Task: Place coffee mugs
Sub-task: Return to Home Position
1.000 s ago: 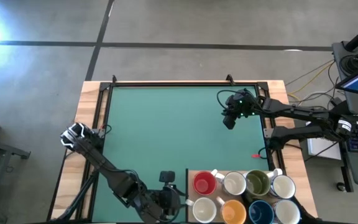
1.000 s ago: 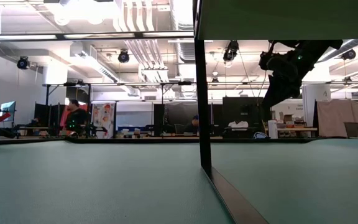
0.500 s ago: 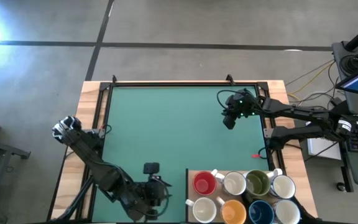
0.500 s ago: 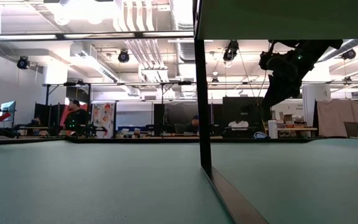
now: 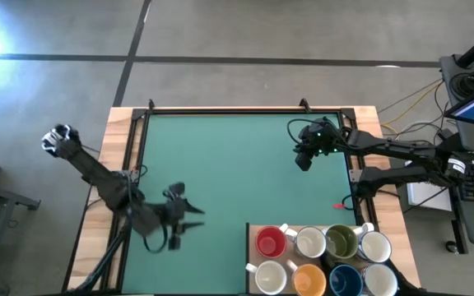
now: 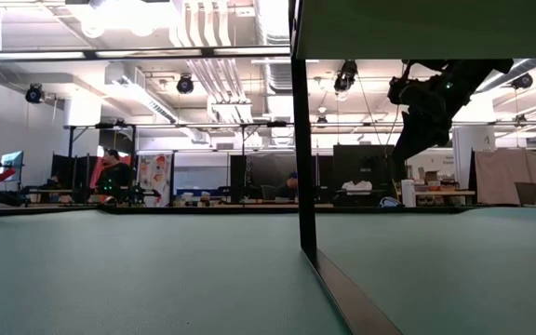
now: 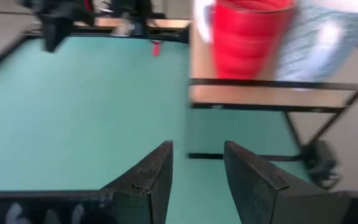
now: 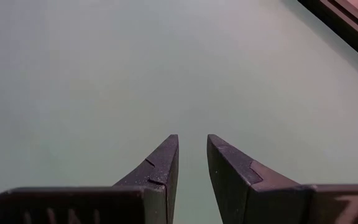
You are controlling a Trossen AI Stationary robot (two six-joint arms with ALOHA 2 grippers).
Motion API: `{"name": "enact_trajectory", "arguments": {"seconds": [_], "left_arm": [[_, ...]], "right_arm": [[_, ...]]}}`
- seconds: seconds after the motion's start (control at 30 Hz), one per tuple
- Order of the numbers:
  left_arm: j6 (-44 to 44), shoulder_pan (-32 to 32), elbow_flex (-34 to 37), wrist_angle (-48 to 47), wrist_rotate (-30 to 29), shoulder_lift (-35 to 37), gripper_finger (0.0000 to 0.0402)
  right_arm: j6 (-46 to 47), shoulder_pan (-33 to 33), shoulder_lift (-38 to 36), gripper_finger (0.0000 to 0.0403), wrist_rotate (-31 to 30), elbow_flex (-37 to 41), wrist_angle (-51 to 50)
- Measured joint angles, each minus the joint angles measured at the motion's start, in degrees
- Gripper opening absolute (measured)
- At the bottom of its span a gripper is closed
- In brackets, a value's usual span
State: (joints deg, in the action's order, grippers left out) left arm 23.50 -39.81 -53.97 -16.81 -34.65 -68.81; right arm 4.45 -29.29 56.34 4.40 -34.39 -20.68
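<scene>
With all mugs point(image 5: 323, 259) sitting on the shelf point(image 5: 252, 238), the left gripper point(image 5: 181, 210) is hovering over the table point(image 5: 220, 148), fingers open and empty, apparently on the homing step and needing only to park like the right gripper point(image 5: 304, 158), fingers slightly apart.

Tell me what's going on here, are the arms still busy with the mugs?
No. All eight coffee mugs stand in two rows of four on the shelf, at the lower right of the overhead view. The left gripper, fingers open and empty, has swung away from the shelf in the last second and is now over the left side of the green mat. The right gripper, also open and empty, hangs above the mat's far right.
</scene>
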Motion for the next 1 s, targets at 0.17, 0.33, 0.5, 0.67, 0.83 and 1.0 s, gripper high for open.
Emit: {"name": "enact_trajectory", "arguments": {"seconds": [0.17, 0.33, 0.5, 0.67, 0.83, 1.0], "left_arm": [[-5.12, 6.72, 10.38, 0.56, 0.09, 12.77, 0.0126], [-9.22, 19.67, 19.78, 2.09, 2.49, 29.24, 0.0126], [-17.20, 36.76, 27.83, 6.65, 11.24, 42.69, 0.0126], [-19.53, 54.46, 34.01, 11.42, 26.26, 49.07, 0.0126], [-18.74, 69.40, 37.74, 15.18, 41.99, 50.53, 0.0126], [-15.68, 76.86, 40.95, 23.53, 50.85, 48.41, 0.0126]], "right_arm": [[0.00, 0.00, 0.00, 0.0073, -0.02, 0.00, 0.00], [0.00, 0.01, 0.00, 0.0073, 0.00, 0.00, 0.00], [0.00, 0.01, 0.00, 0.0073, 0.00, 0.00, 0.01], [0.00, 0.00, 0.00, 0.0073, -0.01, 0.00, -0.01], [0.00, -0.01, 0.00, 0.0073, -0.02, 0.00, 0.01], [0.00, -0.01, 0.00, 0.0073, -0.01, 0.00, 0.01]]}}
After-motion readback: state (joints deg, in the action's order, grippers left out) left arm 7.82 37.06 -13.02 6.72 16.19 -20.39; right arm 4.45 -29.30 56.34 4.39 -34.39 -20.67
